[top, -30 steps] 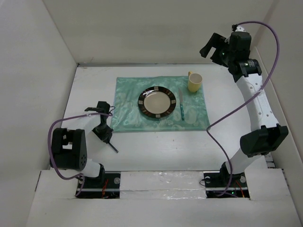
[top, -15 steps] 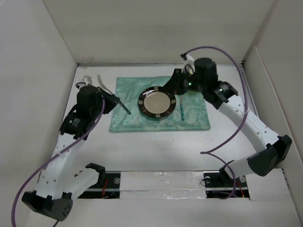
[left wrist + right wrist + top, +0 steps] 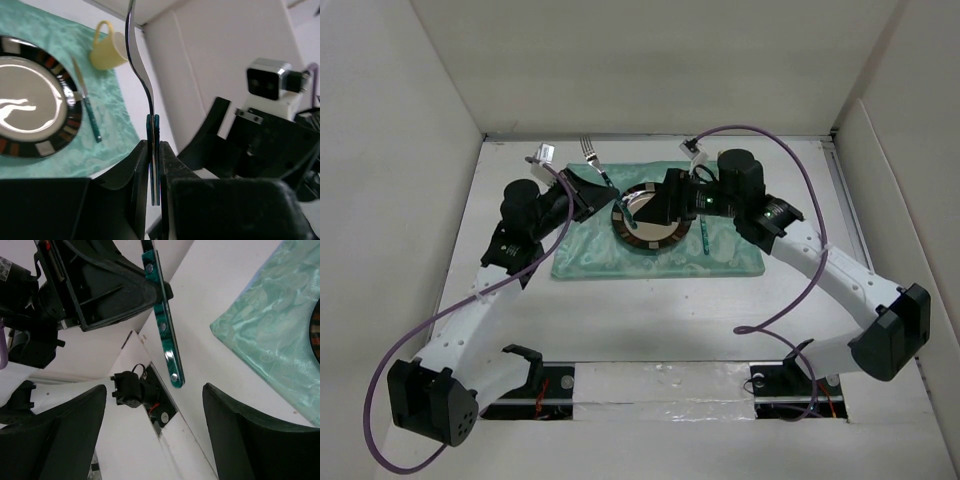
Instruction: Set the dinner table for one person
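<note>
White-walled enclosure, floored throughout by the dinner table [image 3: 620,320], with a mint placemat [image 3: 730,255] lying at its far middle.

Top external. Listed on the mat: plate [image 3: 648,237], with knife [image 3: 705,235] just right of it. Over the mat's left part, the left gripper [image 3: 603,195] was closed on a fork [image 3: 590,158], tines pointing far. Above the plate hovered the right gripper [image 3: 642,207], facing the fork; how far it was open could not be read from here. No cup was visible, presumably because the right arm hid it.

Left wrist. The fingers pinched flat on the fork's teal handle, tines upward. A yellow mug [image 3: 107,47] stood at the mat's far right corner, beyond the knife.

Right wrist. Its own fingers were spread wide and held nothing. The fork's handle end appeared between them, touching neither. Only this view showed that.

Hazards, as judged. Both pincers crowded one spot beside the plate. A slightly misjudged approach could knock fingers together, or lever the fork out of its narrow pinch and drop it on the plate. A fork released here might land overlapping the rim rather than left of it.
</note>
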Motion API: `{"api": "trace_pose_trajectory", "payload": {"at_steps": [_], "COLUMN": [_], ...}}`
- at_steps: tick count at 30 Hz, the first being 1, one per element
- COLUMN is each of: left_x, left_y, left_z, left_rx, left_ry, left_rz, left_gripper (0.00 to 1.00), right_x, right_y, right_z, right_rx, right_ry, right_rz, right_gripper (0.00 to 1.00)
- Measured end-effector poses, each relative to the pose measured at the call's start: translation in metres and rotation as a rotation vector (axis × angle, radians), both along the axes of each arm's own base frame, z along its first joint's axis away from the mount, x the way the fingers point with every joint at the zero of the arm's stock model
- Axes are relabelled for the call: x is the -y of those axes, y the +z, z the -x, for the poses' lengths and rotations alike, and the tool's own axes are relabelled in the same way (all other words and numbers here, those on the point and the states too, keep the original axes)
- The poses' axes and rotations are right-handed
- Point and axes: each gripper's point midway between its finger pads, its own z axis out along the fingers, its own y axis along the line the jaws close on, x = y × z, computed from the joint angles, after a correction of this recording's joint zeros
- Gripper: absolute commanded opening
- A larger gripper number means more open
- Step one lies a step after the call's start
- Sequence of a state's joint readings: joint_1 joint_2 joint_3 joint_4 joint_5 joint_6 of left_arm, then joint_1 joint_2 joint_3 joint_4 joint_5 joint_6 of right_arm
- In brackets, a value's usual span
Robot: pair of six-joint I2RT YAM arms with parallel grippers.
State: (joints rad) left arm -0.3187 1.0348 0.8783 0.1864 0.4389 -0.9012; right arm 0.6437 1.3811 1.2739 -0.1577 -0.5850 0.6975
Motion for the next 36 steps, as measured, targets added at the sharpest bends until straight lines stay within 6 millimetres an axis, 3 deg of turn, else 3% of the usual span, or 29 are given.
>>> {"api": "trace_pose_trajectory", "payload": {"at_steps": [4,9,10,12,14,15,16,18,20,21,22,25,27,28,31,36], "left_x": [0.012,0.019,0.019,0.020,0.020,0.020,0.020,0.020,0.019,0.019,0.019,0.017,0.015,0.015,0.009,0.000], "left_y": [0.014,0.022,0.021,0.016,0.013,0.012,0.011,0.009,0.007,0.006,0.004,-0.002,-0.013,-0.001,-0.003,-0.024], "left_z": [0.011,0.023,0.024,0.027,0.028,0.029,0.030,0.029,0.029,0.029,0.028,0.025,0.021,0.015,0.004,-0.006], "left_rx": [0.067,0.106,0.112,0.102,0.092,0.088,0.086,0.080,0.065,0.059,0.049,0.018,-0.035,-0.016,-0.053,-0.156], "left_ry": [-0.096,-0.186,-0.195,-0.210,-0.218,-0.223,-0.226,-0.226,-0.223,-0.219,-0.215,-0.202,-0.176,-0.169,-0.113,-0.035], "left_rz": [0.057,0.096,0.097,0.098,0.098,0.100,0.100,0.098,0.102,0.101,0.098,0.056,0.010,0.007,-0.046,-0.125], "left_gripper": [0.00,0.00,0.00,0.00,0.00,0.00,0.00,0.00,0.00,0.13,0.42,0.65,0.66,0.66,0.65,0.53], "right_x": [-0.004,-0.016,-0.018,-0.021,-0.024,-0.026,-0.026,-0.028,-0.030,-0.030,-0.030,-0.029,-0.027,-0.026,-0.027,-0.039], "right_y": [-0.006,-0.028,-0.032,-0.033,-0.031,-0.028,-0.029,-0.027,-0.026,-0.026,-0.027,-0.032,-0.039,-0.044,-0.061,-0.084], "right_z": [-0.004,-0.003,-0.002,-0.001,0.001,0.002,0.003,0.006,0.008,0.008,0.008,0.002,-0.005,-0.008,-0.016,-0.019], "right_rx": [-0.003,-0.033,-0.039,-0.034,-0.020,-0.012,-0.014,0.001,0.017,0.018,0.016,0.010,0.004,-0.002,0.000,0.029], "right_ry": [-0.002,0.010,0.016,0.023,0.038,0.050,0.051,0.073,0.087,0.088,0.086,0.054,0.014,-0.006,-0.068,-0.117], "right_rz": [0.006,0.046,0.050,0.047,0.033,0.021,0.022,0.006,-0.005,-0.006,-0.005,0.014,0.041,0.057,0.132,0.263], "right_gripper": [0.76,0.66,0.58,0.53,0.39,0.22,0.22,0.06,0.00,0.00,0.00,0.00,0.00,0.00,0.00,0.00]}}
